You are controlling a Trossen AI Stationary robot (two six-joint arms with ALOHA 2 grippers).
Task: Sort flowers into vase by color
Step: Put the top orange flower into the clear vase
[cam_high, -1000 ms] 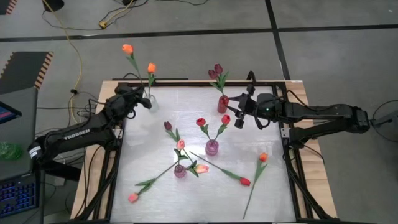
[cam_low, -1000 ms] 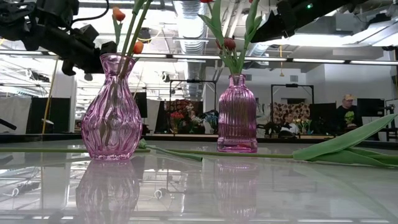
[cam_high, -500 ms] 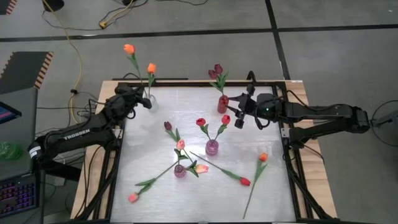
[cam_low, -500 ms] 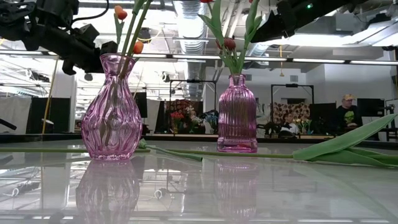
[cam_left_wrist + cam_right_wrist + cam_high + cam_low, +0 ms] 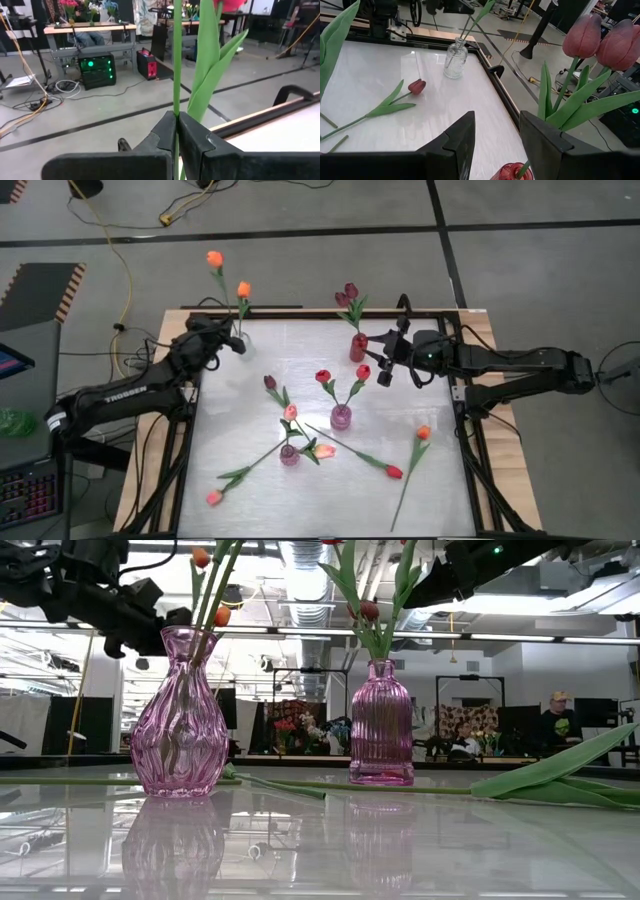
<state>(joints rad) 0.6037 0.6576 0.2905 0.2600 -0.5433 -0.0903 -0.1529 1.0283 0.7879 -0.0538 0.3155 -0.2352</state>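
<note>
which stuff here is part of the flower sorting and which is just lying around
Job:
- orange tulip in shut left gripper
- clear vase
- red vase with maroon tulips
- pink vases
- loose tulips on table
- right gripper, open

Lying about:
- yellow cable
- keyboard

table (image 5: 250, 360): glossy brushed metal | vases (image 5: 380, 725): ribbed pink glass | frame (image 5: 487, 480): black metal

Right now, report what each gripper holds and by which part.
The left gripper is shut on an orange tulip, pinching its thin green stem below the leaves, at the clear vase. The right gripper is open and holds nothing, beside the red vase.
</note>
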